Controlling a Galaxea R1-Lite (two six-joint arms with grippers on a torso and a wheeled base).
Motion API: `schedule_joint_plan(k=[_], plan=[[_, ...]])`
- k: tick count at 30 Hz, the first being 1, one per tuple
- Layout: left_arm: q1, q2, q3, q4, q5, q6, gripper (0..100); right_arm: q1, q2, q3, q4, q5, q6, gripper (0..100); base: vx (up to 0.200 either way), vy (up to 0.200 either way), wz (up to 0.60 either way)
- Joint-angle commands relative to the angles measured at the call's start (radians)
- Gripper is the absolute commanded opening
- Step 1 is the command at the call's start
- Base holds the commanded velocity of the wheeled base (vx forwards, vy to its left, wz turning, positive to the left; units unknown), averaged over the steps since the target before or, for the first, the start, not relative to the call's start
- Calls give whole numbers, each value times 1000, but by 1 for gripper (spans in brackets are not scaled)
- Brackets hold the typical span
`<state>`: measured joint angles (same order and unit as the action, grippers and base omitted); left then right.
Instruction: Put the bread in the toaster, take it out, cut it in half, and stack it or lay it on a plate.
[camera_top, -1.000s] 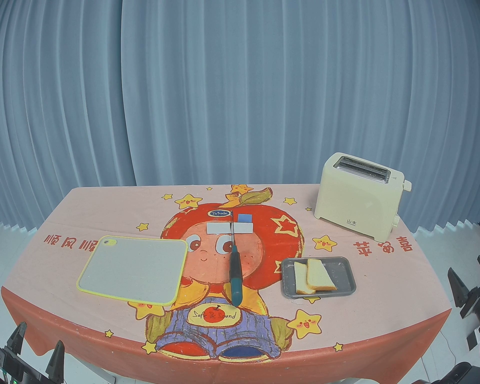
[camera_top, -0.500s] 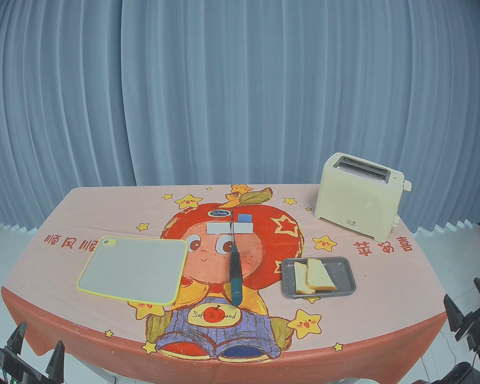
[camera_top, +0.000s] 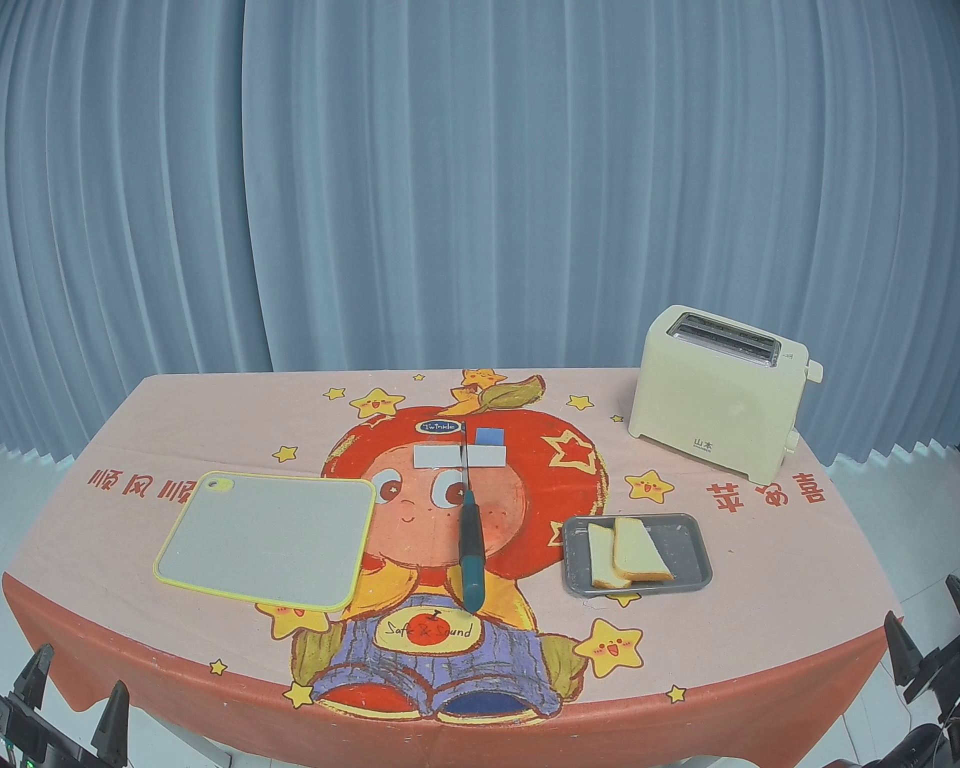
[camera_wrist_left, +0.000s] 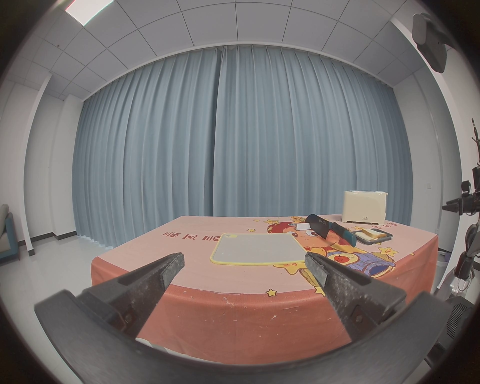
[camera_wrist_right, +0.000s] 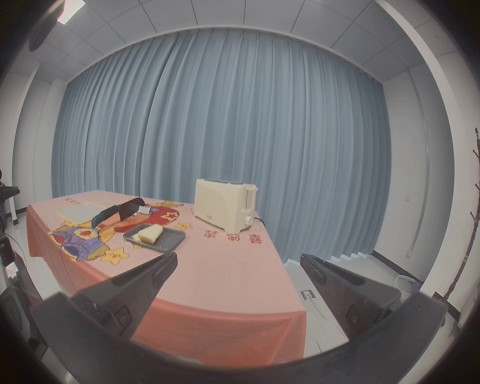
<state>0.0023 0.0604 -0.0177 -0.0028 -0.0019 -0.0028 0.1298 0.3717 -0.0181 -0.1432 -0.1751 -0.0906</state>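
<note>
Bread (camera_top: 640, 550) on tray (camera_top: 690, 545); knife (camera_top: 470, 545) left; board (camera_top: 265, 538) farther left; toaster (camera_top: 715, 395) behind.

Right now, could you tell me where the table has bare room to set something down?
The cutting board is bare, and so is the cloth behind it. Open cloth lies right of the tray, in front of the toaster. It is tighter between the knife and the tray holding the bread.

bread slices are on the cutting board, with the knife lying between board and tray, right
No: the head view shows the bread slices in the grey tray, not on the cutting board. The knife does lie between board and tray.
</note>
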Motion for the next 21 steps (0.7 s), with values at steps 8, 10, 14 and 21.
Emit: schedule_joint_plan(k=[8, 10, 14, 21], plan=[[-1, -1, 18, 0, -1, 0, 100, -59, -157, 3, 119, 172, -1, 100, 0, 0, 0], [1, -1, 18, 0, 0, 0, 100, -84, -169, 4, 120, 207, 0, 100, 0, 0, 0], [1, -1, 18, 0, 0, 0, 100, -128, -189, 12, 120, 233, 15, 100, 0, 0, 0], [-1, -1, 18, 0, 0, 0, 100, -151, -221, 15, 120, 230, 22, 100, 0, 0, 0]])
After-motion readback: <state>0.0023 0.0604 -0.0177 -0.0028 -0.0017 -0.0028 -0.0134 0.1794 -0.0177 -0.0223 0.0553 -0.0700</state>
